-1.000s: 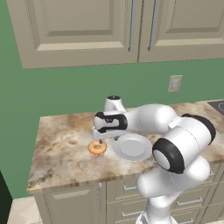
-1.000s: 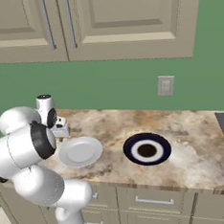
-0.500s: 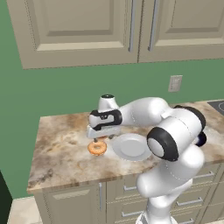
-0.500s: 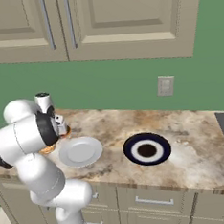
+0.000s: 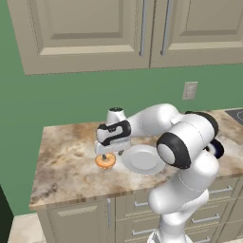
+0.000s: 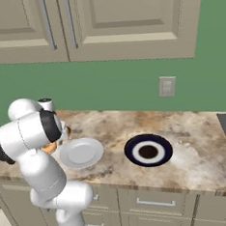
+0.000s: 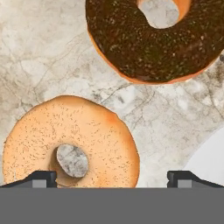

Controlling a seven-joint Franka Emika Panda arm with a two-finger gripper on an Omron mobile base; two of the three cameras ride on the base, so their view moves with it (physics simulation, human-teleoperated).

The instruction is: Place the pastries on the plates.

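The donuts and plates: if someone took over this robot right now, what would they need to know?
Gripper: open, hanging low over the two donuts, holding nothing.
Orange-glazed donut and chocolate donut: both on the marble counter, apart from each other, just beside the grey-white plate.
Navy plate: further along the counter, no pastry on it.
Done: nothing placed yet.
Left: grasp each donut and set one on each plate.

On the mottled stone counter, the light orange-glazed ring donut lies just left of the plain grey-white round plate. The chocolate-iced ring donut sits just behind that donut. My two-finger gripper hangs over the donuts, and the navy plate with a pale ring lies right of the grey-white plate.
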